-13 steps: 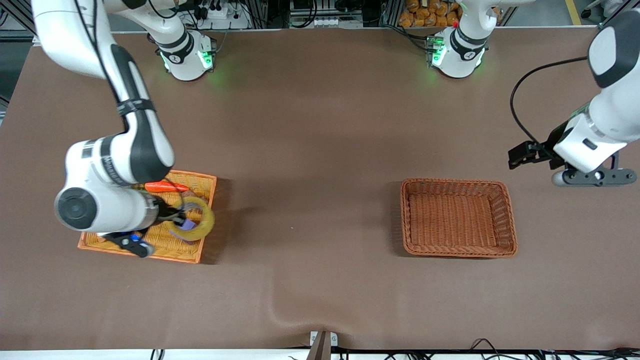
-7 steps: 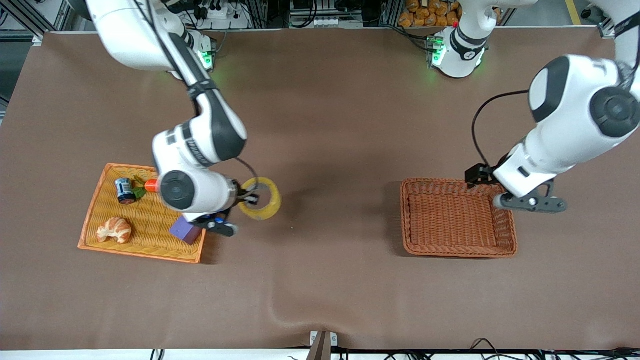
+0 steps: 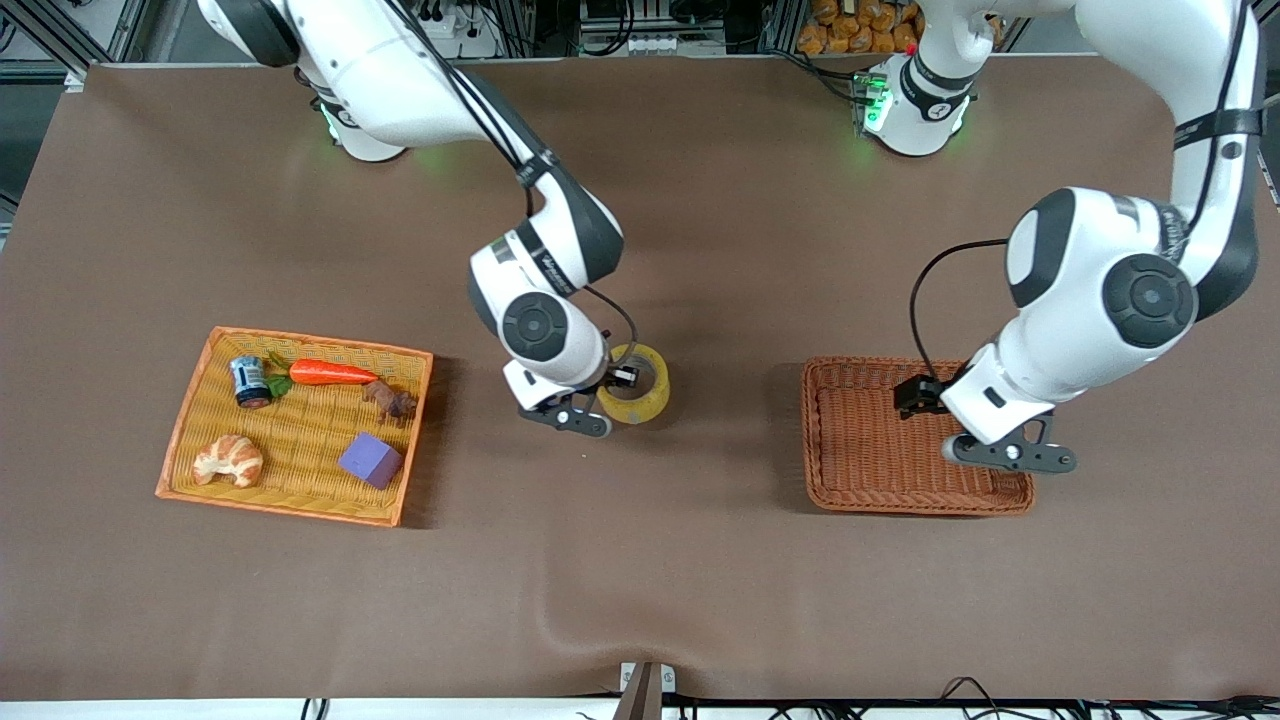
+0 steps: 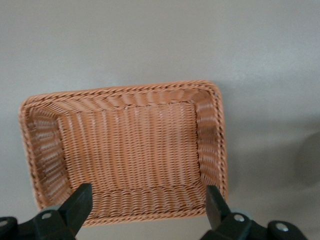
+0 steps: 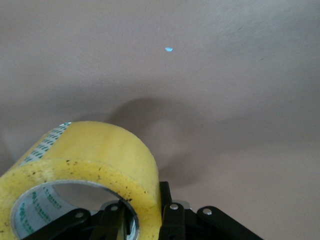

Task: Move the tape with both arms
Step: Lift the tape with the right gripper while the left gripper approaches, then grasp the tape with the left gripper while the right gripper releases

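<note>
The tape [image 3: 637,397] is a yellow ring with a grey-white core. My right gripper [image 3: 612,389] is shut on its wall, one finger inside the ring and one outside, and holds it over the bare middle of the table. In the right wrist view the tape [image 5: 95,160] fills the lower part of the picture, clamped in the gripper [image 5: 145,220]. My left gripper [image 3: 965,425] is open and empty over the brown wicker basket [image 3: 880,375]. In the left wrist view its gripper [image 4: 145,210] is high above the basket's near rim [image 4: 150,212].
An orange wicker tray [image 3: 410,430] at the right arm's end holds a carrot [image 3: 330,373], a small can [image 3: 247,381], a croissant [image 3: 228,459], a purple block [image 3: 370,460] and a small brown figure [image 3: 392,399].
My right arm has lifted the tape out of the orange tray and carried it toward the table's middle. My left arm has swung in over the brown basket.
</note>
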Controlling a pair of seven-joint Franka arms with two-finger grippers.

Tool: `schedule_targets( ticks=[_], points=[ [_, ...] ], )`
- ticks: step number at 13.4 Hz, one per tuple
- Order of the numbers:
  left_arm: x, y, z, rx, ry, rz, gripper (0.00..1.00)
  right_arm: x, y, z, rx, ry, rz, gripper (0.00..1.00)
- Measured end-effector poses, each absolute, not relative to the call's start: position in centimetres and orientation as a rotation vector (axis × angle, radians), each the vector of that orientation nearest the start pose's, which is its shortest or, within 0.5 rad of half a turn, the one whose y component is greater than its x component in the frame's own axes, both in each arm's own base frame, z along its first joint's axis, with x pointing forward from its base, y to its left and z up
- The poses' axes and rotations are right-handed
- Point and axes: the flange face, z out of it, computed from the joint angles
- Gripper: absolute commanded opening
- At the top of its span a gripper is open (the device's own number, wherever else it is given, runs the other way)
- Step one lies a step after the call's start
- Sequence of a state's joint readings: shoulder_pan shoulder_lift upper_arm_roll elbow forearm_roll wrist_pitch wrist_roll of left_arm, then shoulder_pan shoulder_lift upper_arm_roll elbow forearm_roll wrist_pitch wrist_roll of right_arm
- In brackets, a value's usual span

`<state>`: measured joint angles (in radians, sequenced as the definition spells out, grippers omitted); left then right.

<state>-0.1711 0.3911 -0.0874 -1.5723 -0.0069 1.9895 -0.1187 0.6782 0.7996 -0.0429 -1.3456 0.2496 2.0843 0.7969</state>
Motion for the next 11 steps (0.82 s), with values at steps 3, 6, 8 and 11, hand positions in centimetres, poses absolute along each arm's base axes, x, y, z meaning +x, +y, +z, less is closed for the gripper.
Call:
schedule_targets(
  ticks=[3, 6, 8, 11],
  points=[
    [65.2, -19.2, 40.1, -3.186, 0.171, -0.034, 1.0, 58.2, 44.8, 20.5, -3.008, 0.445, 0.228, 0.95],
    [64.3, -23.9, 38.0, -3.195, 0.11, -0.031, 1.0, 58.8, 44.7, 21.0, -3.003, 0.447, 0.207, 1.0],
    [63.3, -27.7, 36.8, -3.204, 0.05, -0.042, 1.0, 59.4, 44.3, 21.8, -3.003, 0.456, 0.202, 1.0],
    [61.2, -33.5, 33.9, -3.21, -0.025, -0.025, 1.0, 61.6, 41.6, 24.5, -3.017, 0.509, 0.261, 1.0]
  ],
)
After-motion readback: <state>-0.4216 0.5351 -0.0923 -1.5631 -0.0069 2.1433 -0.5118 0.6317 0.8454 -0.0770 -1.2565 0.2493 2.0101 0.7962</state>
